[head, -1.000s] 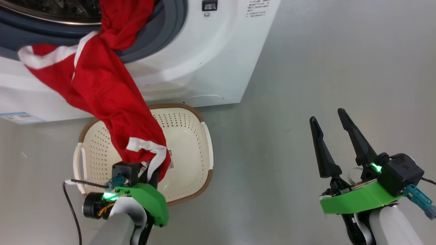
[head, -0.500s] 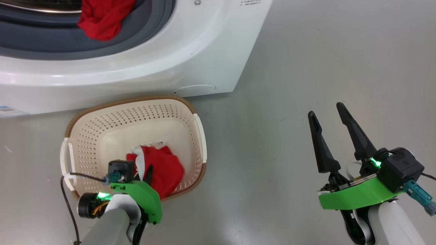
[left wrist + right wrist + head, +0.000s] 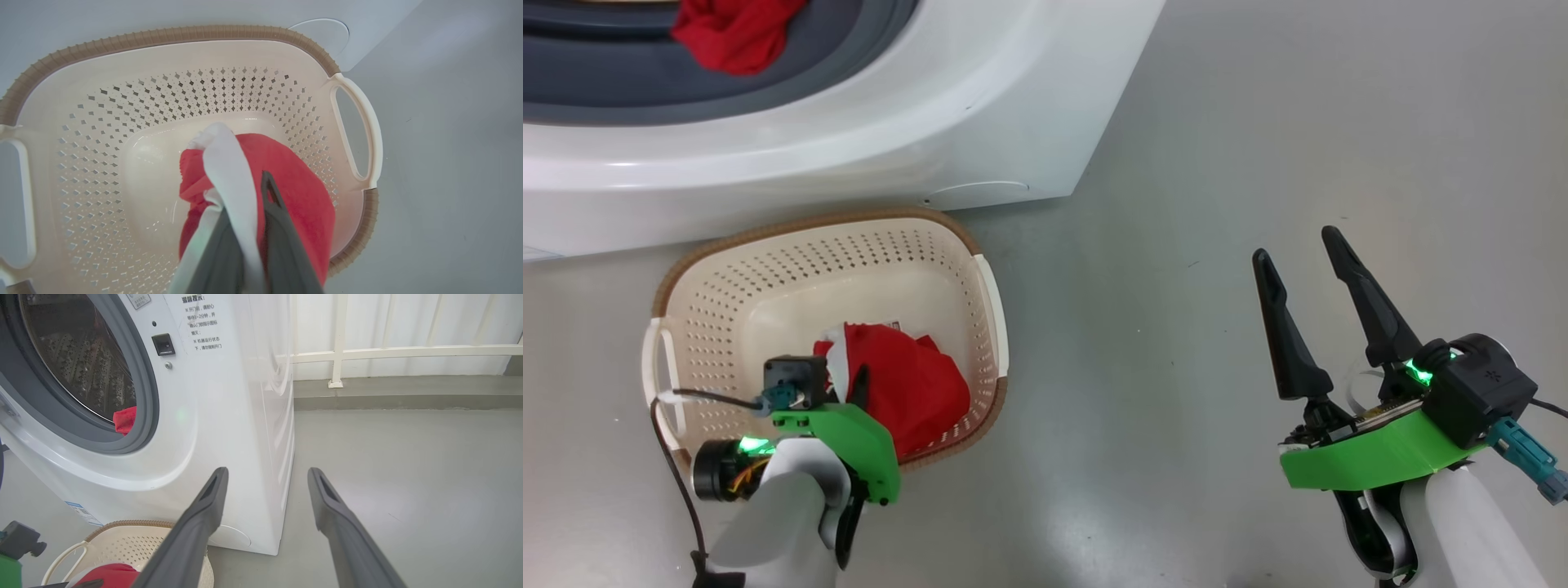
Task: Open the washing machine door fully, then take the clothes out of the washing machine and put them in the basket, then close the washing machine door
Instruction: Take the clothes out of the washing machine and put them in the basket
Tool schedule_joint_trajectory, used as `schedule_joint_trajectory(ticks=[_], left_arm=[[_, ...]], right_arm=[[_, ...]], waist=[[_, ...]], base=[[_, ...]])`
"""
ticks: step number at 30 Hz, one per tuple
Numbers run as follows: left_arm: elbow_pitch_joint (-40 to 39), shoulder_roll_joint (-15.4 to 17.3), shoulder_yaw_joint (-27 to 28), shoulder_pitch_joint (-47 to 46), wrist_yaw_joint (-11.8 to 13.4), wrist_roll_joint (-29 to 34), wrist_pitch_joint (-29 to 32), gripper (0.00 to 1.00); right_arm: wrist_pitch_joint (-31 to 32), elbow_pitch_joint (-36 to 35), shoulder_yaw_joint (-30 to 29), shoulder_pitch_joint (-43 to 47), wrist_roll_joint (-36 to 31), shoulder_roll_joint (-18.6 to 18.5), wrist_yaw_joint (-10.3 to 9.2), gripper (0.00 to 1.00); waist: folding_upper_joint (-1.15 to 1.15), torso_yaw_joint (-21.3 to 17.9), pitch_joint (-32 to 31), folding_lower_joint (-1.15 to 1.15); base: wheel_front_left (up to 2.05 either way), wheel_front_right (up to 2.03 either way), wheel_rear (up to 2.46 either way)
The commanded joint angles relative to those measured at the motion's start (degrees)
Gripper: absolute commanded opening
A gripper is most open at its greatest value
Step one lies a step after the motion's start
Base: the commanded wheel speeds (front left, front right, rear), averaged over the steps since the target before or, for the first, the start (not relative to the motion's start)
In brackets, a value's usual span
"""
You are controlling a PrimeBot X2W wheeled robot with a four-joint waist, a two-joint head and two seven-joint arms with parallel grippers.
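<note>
- Floor: grey and smooth, carrying washer and basket. It takes the head view from 12 o'clock round to 6 o'clock.
- Washing machine: white front-loader at 11 o'clock in the head view. A grey gasket rings the mouth, and the perforated steel drum is visible behind it in the right wrist view. Printed text and a dark latch socket sit at 2 o'clock of the mouth.
- Railing: white, along the far wall, at 1 o'clock in the right wrist view.
- Basket: cream, perforated, with a brown rim. It stands upright on the floor just beside the washer's lower front, at 8 o'clock in the head view.
- Clothes: a red bundle with white trim lies inside the basket, toward its 4 o'clock side in the head view. A further red piece rests on the gasket at the lower edge of the mouth, at 5 o'clock of the opening in the right wrist view.
- Left jaws: closed on the clothes. The white trim runs pinched between the two dark fingers, inside the basket, at 7 o'clock in the head view.
- Right jaws: spread wide, with nothing between the fingers. They hang over bare floor at 4 o'clock in the head view, well apart from basket and washer.
</note>
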Motion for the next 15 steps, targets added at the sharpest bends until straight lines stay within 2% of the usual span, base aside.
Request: schedule_joint_trajectory(ticks=[1, 3, 9, 10, 12, 13, 14, 15], left_arm=[[0.0, 1.0, 0.7, -0.6, 1.3, 0.6, -0.7, 0.0], [0.1, 1.1, 0.8, -0.8, 2.2, 0.8, -0.7, 0.0], [0.0, 1.3, 1.6, -1.1, 3.0, 0.6, -0.7, 0.0], [0.0, 1.3, 1.7, -1.1, 3.0, 0.5, -0.7, 0.22], [0.2, 1.3, 1.7, -1.3, 3.1, 0.5, -0.7, 0.36], [0.4, 1.3, 1.8, -1.4, 3.1, 0.4, -0.7, 0.7], [0.5, 1.3, 1.8, -1.6, 3.0, 0.4, -0.7, 0.76], [0.5, 1.3, 1.8, -1.8, 3.0, 0.3, -0.7, 0.89]], right_arm=[[-0.4, -1.1, 1.2, -0.5, 0.4, 0.0, 0.36, 1.0], [-0.4, -1.0, 1.2, -0.6, 0.6, 0.0, 0.36, 1.0], [-0.4, -0.8, 1.1, -0.6, 0.8, 0.0, 0.36, 1.0], [-0.4, -0.8, 1.1, -0.6, 0.9, 0.0, 0.36, 1.0], [-0.4, -0.8, 1.1, -0.6, 0.9, 0.0, 0.36, 1.0], [-0.4, -0.7, 1.1, -0.6, 0.9, 0.0, 0.36, 1.0], [-0.4, -0.7, 1.1, -0.6, 0.9, 0.0, 0.36, 1.0], [-0.4, -0.6, 1.1, -0.6, 0.9, 0.0, 0.36, 1.0]], waist=[[0.0, -0.2, 0.1, 0.0], [0.0, -0.3, 0.1, 0.0], [0.0, -0.3, 0.1, 0.0], [0.0, -0.3, 0.1, 0.0], [0.0, -0.2, -0.1, 0.0], [0.0, -0.1, -0.1, 0.0], [0.0, 0.0, -0.2, 0.0], [0.0, 0.1, -0.3, 0.0]], base=[[0.0, 0.0, 0.0], [0.0, 0.0, 0.0], [0.0, 0.0, 0.0], [0.0, 0.0, 0.0], [0.0, 0.0, 0.0], [0.0, 0.0, 0.0], [0.0, 0.0, 0.0], [0.0, 0.0, 0.0]])
